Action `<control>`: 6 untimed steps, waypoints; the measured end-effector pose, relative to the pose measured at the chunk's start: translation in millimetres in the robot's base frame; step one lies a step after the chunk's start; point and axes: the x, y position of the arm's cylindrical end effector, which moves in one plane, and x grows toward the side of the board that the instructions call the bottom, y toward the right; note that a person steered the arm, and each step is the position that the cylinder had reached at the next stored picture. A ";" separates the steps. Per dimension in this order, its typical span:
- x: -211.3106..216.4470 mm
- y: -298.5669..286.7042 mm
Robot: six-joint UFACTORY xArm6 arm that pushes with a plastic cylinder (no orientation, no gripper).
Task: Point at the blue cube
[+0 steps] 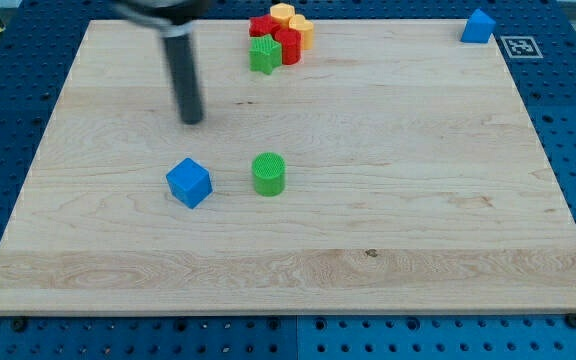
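The blue cube sits on the wooden board, left of centre. My tip is the lower end of a dark rod that comes down from the view's top left. It stands above the blue cube in the view, apart from it by a clear gap.
A green cylinder stands just right of the blue cube. At the view's top middle, a green star-shaped block, red blocks and yellow blocks cluster together. A blue triangular block sits at the top right corner.
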 end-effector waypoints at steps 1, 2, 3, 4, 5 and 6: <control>24.6 -28.6; 78.2 -27.8; 123.3 -27.8; 126.6 -9.7; 105.2 5.2; 98.1 16.7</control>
